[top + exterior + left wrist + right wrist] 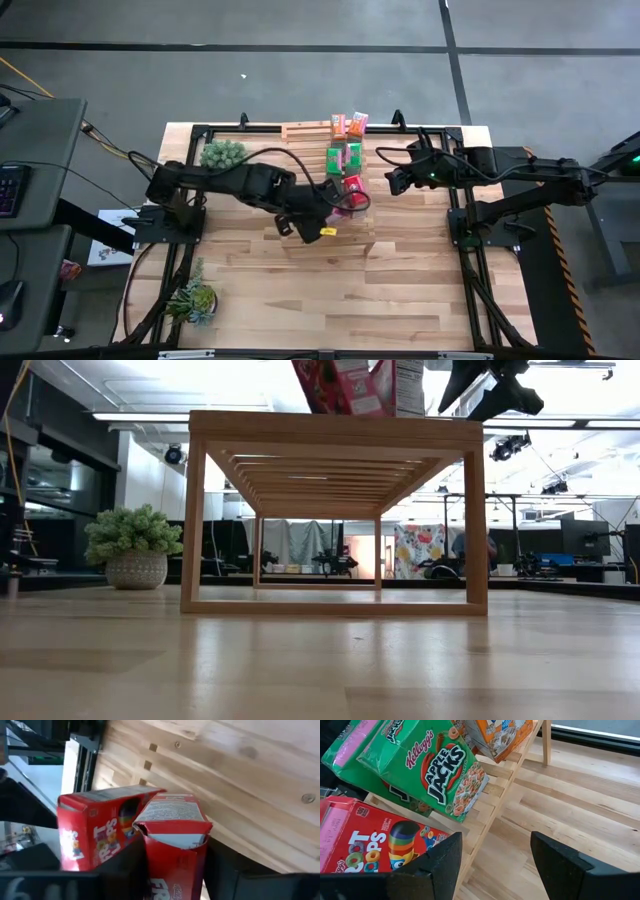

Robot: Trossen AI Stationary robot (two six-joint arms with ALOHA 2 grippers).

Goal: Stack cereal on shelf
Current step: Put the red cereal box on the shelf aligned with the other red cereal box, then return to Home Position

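Entry. My left gripper (335,205) sat over the near end of the shelf (310,240), fingers pinching a red cereal box (172,845). In the left wrist view the held box stood between the two dark fingers with its top flap uppermost, long axis roughly in line with the fingers. A second red box (95,827) stood just beside it, touching or nearly so; I could not tell which.

Relation that mattered: the held box was directly above the slats and next to its twin, so I judged the coming move to be a short lowering and release, not a carry. The risk I noted was nudging the neighbour on opening.

The right gripper (392,180) hovered just off the shelf's right edge, fingers spread and holding nothing. It was near the green boxes (435,770) but the left arm was the one on the job.

Row on the shelf, far to near: orange boxes (348,124), green, then red. From the right wrist view the green and orange boxes looked tilted, though the camera angle may account for that.

Surface: slatted light wood, gaps between slats, standing on a plywood table (400,300). Two potted plants (222,153) sat on the left side, well apart from the work. The low view showed open space under the shelf and a lit workroom behind.
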